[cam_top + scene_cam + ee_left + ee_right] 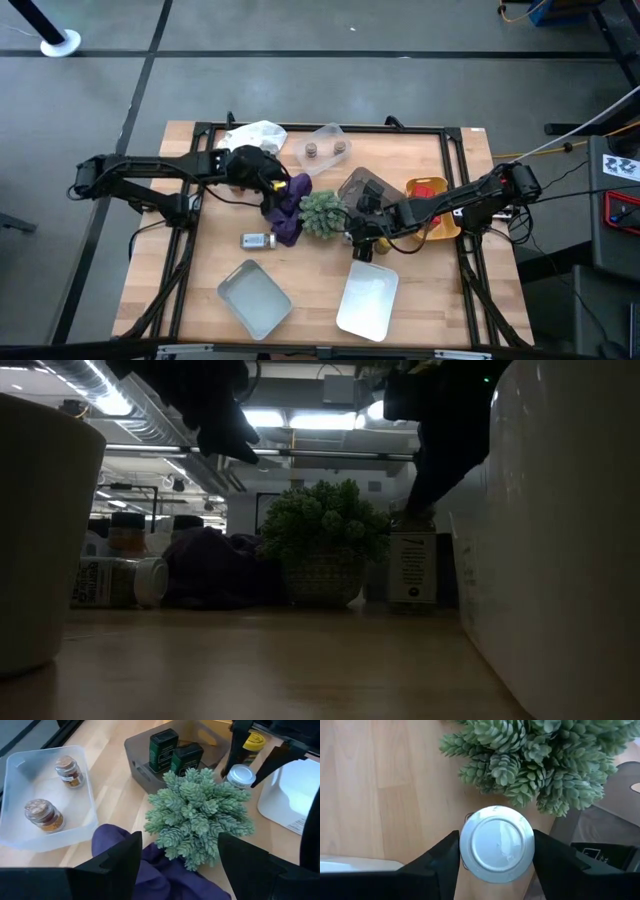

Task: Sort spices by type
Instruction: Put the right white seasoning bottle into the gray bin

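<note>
Pinching a white-capped jar (497, 843) between both fingers, my right pincer (362, 240) stands over the tabletop (200, 270) just beside the plant (322, 212), on the side away from the purple cloth (286, 208). The jar stands upright on the wood, its cap close against the plant's leaves, with the fingers (439, 862) touching the cap on either side. My left pincer (175, 865) is spread wide with nothing between its fingers, hovering above the cloth on the plant's other side. Just behind the plant sits a grey bin (137, 747) holding two dark green tins (163, 749) upright, side by side. A yellow-capped jar (250, 745) stands beyond the plant near my right pincer. Well apart from the plant, past the cloth, a clear tray (20, 785) holds two brown-capped jars (69, 770), spaced apart from each other. Another white-capped jar (257, 240) lies on its side on the wood, beside the cloth and away from the plant. A yellow bin (440, 225) with something red (428, 189) in it sits beyond the grey bin. Two empty white trays (255, 297) lie near the front edge, one of them just below my right pincer.
</note>
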